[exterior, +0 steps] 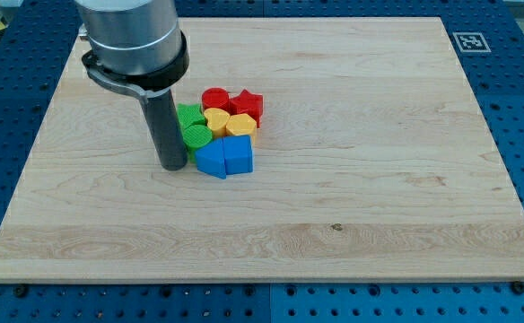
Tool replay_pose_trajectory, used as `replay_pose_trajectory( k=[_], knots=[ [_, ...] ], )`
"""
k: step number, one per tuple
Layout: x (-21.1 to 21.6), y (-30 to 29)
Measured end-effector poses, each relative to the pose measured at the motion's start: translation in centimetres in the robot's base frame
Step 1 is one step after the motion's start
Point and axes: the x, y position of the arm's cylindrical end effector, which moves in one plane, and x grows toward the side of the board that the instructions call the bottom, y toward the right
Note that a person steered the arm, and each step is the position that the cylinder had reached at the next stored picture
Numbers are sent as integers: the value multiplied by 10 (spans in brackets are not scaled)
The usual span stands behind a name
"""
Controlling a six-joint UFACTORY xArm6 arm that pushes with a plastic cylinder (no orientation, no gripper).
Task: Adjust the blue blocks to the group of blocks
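Observation:
Two blue blocks sit side by side at the bottom of a tight cluster: a blue block on the left and a blue cube-like block on its right. Above them lie a green round block, a green block, a yellow heart-like block, a yellow block, a red round block and a red star block. My tip rests on the board just left of the left blue block, close to it and to the green round block.
The wooden board lies on a blue perforated table. A black-and-white marker tag sits at the board's top right corner. The arm's grey body hangs over the top left.

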Motion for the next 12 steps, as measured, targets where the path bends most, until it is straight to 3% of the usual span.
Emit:
replay_pose_trajectory(
  k=[3,5,8,9,10,12],
  knots=[
    [26,11],
    [23,45],
    [13,45],
    [36,48],
    [40,85],
    [38,104]
  ],
)
